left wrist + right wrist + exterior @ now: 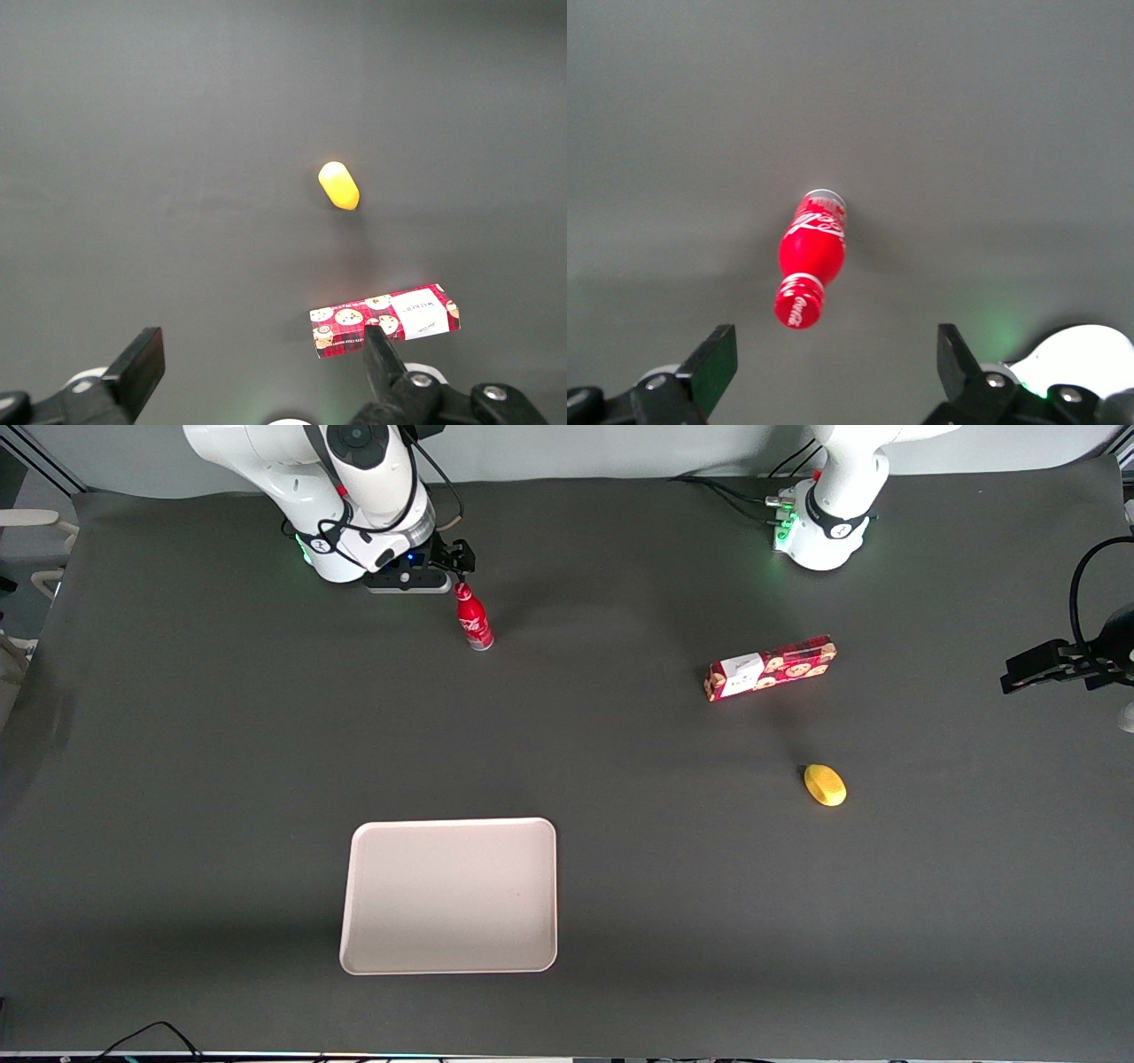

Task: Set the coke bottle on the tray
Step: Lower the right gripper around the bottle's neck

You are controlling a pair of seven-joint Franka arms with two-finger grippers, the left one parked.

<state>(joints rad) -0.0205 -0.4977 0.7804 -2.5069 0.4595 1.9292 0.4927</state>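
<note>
Nearest the camera lies the tray [450,896] — big, flat and cream-white, with nothing on it, sitting on the dark gray desk [177,779]. Next in size is the red cookie box [770,668], lying flat toward the parked arm's end of the desk. Then comes the coke bottle [473,617] — small and red, standing up on the desk, well apart from the tray and farther from the camera than it. Up above the bottle hangs the pincer [837,363], its two fingers spread wide and touching nothing. Smallest is a yellow lemon [825,785], nearer the camera than the cookie box.
</note>
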